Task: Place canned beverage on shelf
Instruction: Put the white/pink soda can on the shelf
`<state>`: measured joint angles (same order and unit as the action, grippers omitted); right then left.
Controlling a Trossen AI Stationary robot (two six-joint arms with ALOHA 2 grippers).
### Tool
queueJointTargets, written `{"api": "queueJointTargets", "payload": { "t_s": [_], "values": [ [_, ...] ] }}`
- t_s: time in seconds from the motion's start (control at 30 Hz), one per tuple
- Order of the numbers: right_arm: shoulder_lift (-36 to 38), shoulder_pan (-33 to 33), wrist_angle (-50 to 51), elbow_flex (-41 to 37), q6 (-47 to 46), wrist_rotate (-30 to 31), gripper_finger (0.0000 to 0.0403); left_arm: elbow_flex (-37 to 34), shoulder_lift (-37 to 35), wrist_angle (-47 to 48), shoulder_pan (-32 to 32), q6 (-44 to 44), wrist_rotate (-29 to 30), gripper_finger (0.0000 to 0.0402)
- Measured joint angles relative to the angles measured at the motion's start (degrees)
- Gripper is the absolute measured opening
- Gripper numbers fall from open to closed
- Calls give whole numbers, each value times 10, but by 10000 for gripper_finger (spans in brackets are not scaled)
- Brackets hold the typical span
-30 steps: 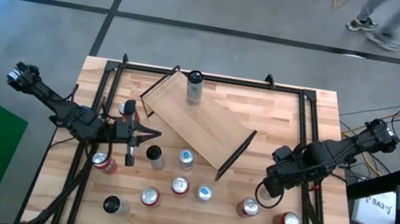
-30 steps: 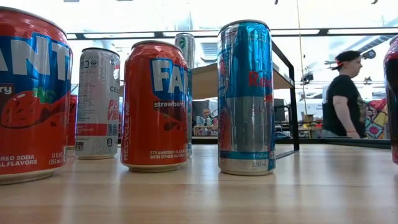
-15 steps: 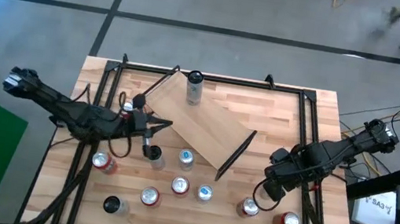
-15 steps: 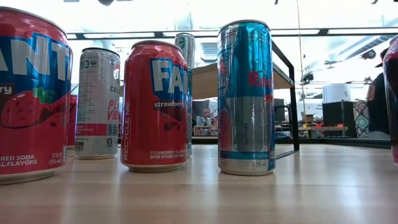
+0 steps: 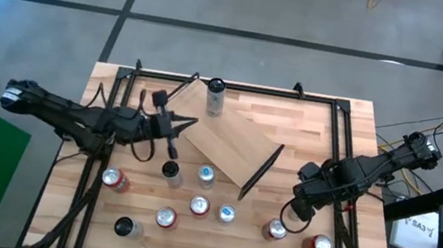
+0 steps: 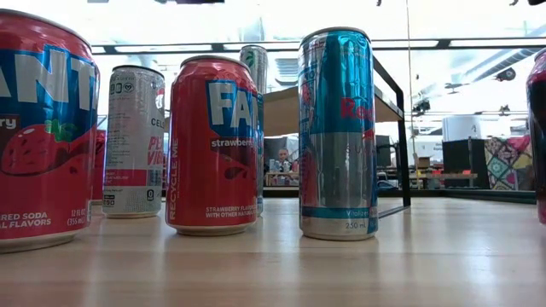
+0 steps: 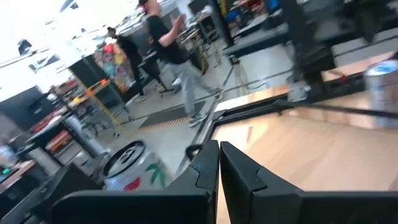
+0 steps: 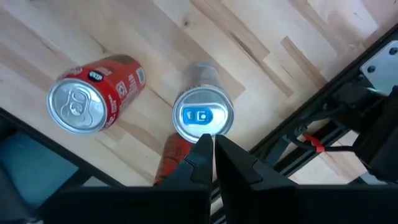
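Note:
The shelf (image 5: 223, 142), a light-wood plank with a black frame at each short end, lies slantwise in the middle of the table. One tall can (image 5: 214, 95) stands on its far left end. Several more canned beverages stand on the tabletop nearer me, among them a dark-topped can (image 5: 170, 170) and a silver-topped can (image 5: 276, 230). My left gripper (image 5: 193, 123) is shut and level, pointing right at the shelf's left end, with nothing between its fingers (image 7: 219, 158). My right gripper (image 8: 212, 146) is shut, pointing down above the silver-topped can (image 8: 202, 115).
Red cans (image 5: 114, 180) (image 5: 322, 245) and others (image 5: 199, 206) crowd the near half of the table. In the low view a blue and silver can (image 6: 337, 132) and red cans (image 6: 213, 145) stand close up. A black rail frame (image 5: 236, 86) runs around the tabletop.
My left gripper has swung from beside the dark-topped can toward the table's far edge and the shelf's left end, rolling a little, and has stayed shut. A person seen beyond the table in the low view has walked out of sight.

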<state>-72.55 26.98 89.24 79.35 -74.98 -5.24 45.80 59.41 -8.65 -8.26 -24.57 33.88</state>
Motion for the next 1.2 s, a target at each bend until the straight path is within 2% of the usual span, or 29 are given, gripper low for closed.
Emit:
{"api": "queueJointTargets", "payload": {
  "t_s": [0.17,0.3,0.5,0.77,1.2],
  "values": [
    [0,0,0,0,0,8,9,-1,24,-9,48,14,-13,0],
    [0,0,-1,0,-1,8,9,-2,56,-35,83,23,-63,0],
    [0,0,-2,0,-14,9,9,3,104,-65,121,28,-70,0],
    [0,0,-2,0,-15,9,9,22,142,-69,146,28,-70,0],
    [0,0,-4,0,-15,23,9,29,159,-85,163,37,-69,0]
  ]
}}
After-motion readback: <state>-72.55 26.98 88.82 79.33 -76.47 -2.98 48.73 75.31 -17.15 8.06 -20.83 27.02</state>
